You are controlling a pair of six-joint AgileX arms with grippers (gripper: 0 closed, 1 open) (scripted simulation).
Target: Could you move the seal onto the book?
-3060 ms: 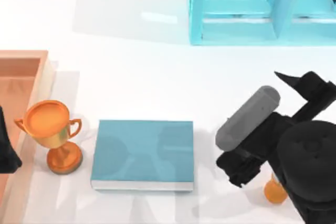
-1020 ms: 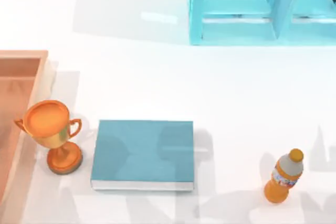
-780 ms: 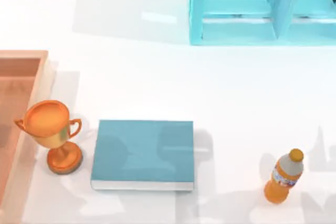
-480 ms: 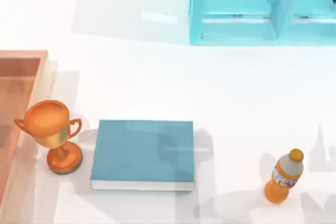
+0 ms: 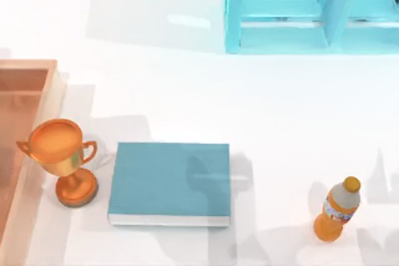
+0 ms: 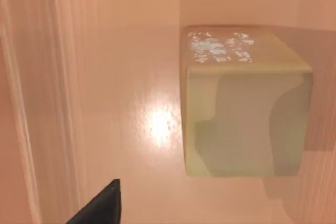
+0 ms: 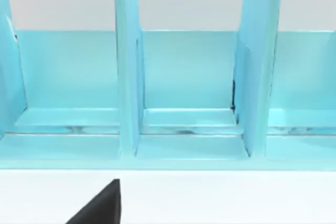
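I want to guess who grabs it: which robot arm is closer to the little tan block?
Left. Its wrist camera looks right at the seal inside the wooden tray. The right wrist camera faces the blue shelf, far across the table.

The book (image 5: 169, 182) lay flat and closed on the white tabletop (image 5: 187, 91), toward the front and left of centre, its plain teal cover up and white page edges facing front. The seal (image 6: 244, 103), a pale tan block with rounded edges, rested inside a wooden tray (image 6: 105, 77).

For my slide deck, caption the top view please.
Teal book between a gold trophy and an orange bottle, blue shelf behind.
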